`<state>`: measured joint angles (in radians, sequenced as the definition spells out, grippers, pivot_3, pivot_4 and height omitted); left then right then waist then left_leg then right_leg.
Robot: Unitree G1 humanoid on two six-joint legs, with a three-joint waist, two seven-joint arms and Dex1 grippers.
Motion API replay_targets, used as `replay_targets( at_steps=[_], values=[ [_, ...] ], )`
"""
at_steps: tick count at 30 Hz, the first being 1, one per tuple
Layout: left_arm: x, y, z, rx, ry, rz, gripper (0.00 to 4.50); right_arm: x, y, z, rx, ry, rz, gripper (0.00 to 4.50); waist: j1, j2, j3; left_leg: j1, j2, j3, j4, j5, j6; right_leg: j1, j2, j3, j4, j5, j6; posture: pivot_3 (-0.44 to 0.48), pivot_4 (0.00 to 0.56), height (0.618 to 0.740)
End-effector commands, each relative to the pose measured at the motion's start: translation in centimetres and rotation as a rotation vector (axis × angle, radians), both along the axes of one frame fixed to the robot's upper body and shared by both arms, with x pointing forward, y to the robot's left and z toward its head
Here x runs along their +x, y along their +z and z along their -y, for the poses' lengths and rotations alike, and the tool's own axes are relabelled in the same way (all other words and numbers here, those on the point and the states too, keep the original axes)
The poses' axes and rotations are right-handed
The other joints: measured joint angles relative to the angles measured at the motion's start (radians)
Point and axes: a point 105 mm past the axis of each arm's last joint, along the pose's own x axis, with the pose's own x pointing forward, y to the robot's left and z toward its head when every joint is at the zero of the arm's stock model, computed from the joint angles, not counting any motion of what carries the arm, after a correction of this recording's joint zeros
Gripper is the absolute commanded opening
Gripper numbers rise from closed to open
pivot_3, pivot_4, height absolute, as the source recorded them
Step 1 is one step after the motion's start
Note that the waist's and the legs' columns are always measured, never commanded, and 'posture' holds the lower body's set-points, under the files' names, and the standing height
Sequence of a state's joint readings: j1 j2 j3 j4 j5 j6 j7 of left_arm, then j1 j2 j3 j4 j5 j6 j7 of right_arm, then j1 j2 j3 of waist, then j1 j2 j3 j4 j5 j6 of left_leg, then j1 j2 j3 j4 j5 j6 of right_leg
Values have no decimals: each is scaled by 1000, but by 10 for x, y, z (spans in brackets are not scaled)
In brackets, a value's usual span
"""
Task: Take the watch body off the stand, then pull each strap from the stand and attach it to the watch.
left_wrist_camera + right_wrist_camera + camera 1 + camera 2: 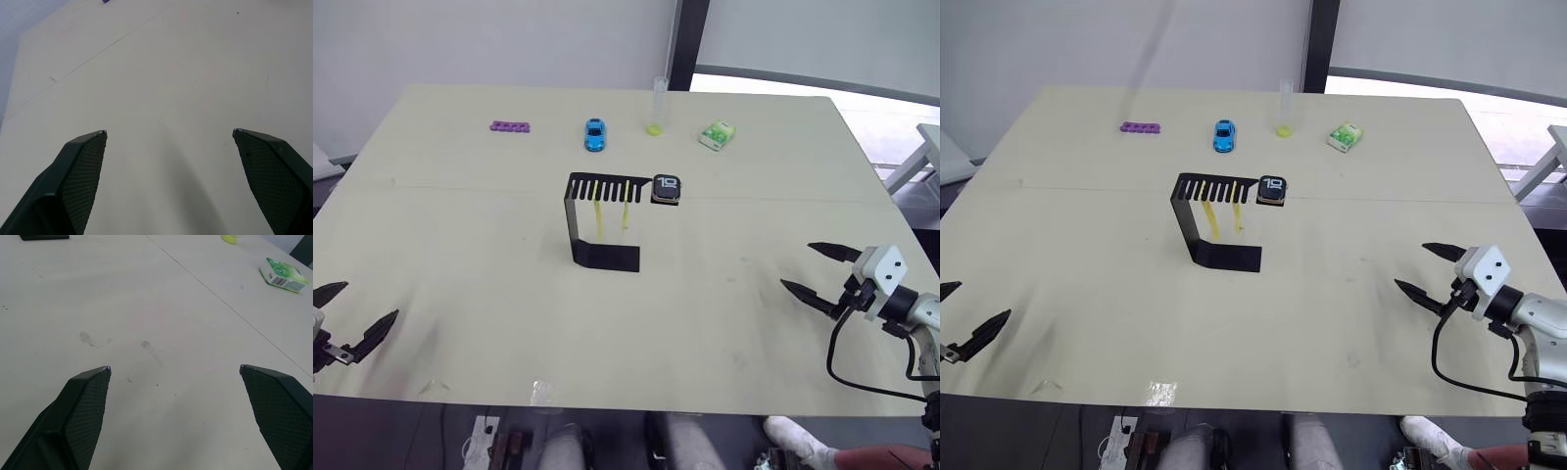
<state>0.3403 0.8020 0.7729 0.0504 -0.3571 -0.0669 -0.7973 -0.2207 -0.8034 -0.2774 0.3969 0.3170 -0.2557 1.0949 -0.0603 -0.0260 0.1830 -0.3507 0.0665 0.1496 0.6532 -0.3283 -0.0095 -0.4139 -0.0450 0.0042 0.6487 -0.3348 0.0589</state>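
Starting step one: both end effectors, left point(352, 318) and right point(819, 269), gaping empty; reaching toward watch body point(667, 189) on stand point(597, 220) next.

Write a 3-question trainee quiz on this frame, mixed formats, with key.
1. True or false: the watch body is already off the stand.
2. Multiple choice: the two yellow straps are (A) lying flat on the table, (B) hanging from the stand's slotted top plate, (C) held in the left gripper.
3. Short answer: what state are the right gripper and the left gripper in, and is either holding anything?

Key
1. False: it sits at the end of the stand's top plate.
2. B
3. Both are open and hold nothing, near the table's front corners.
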Motion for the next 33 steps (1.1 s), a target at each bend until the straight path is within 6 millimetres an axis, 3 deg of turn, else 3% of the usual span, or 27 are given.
replay_targets(
  at_steps=[1, 7, 12, 19, 25, 33],
  values=[
    [4, 10, 9, -48, -36, 30, 4441, 6, 14, -12, 83, -11, 57, 4500, 0, 0, 0, 0, 0, 0, 0, 0, 0, 0, 0, 0, 0, 0, 0, 0, 150, 740],
    [11, 19, 54, -195, -250, 8, 4441, 12, 38, -53, 369, -60, 103, 4500, 0, 0, 0, 0, 0, -1, 1, 1, -2, -1, 0, 0, 5, 0, 0, 0, 150, 740],
    [7, 35, 103, -202, -457, 3, 4441, -4, 58, -74, 517, -119, 102, 4500, 5, -1, 0, -1, 0, -2, 1, 1, -2, -1, 0, 0, 5, 0, -1, 0, 150, 740],
    [9, 48, 150, -221, -618, 27, 4441, -24, 103, -139, 701, -112, 118, 4500, -7, -1, -1, -1, 0, -2, 2, 2, -3, -1, 1, 1, 6, 0, -1, 0, 150, 740],
    [12, 61, 167, -215, -666, 74, 4441, -25, 122, -180, 724, -141, 112, 4500, -21, -1, -1, -2, 0, -3, 1, 3, -5, -4, 2, 1, 7, -1, -2, 0, 150, 740],
    [13, 64, 175, -218, -677, 84, 4441, -16, 128, -200, 689, -196, 98, 4500, -24, -1, -1, -4, 0, -2, 2, 4, -4, -6, 2, 1, 7, -1, -2, 0, 150, 740]
  ],
)
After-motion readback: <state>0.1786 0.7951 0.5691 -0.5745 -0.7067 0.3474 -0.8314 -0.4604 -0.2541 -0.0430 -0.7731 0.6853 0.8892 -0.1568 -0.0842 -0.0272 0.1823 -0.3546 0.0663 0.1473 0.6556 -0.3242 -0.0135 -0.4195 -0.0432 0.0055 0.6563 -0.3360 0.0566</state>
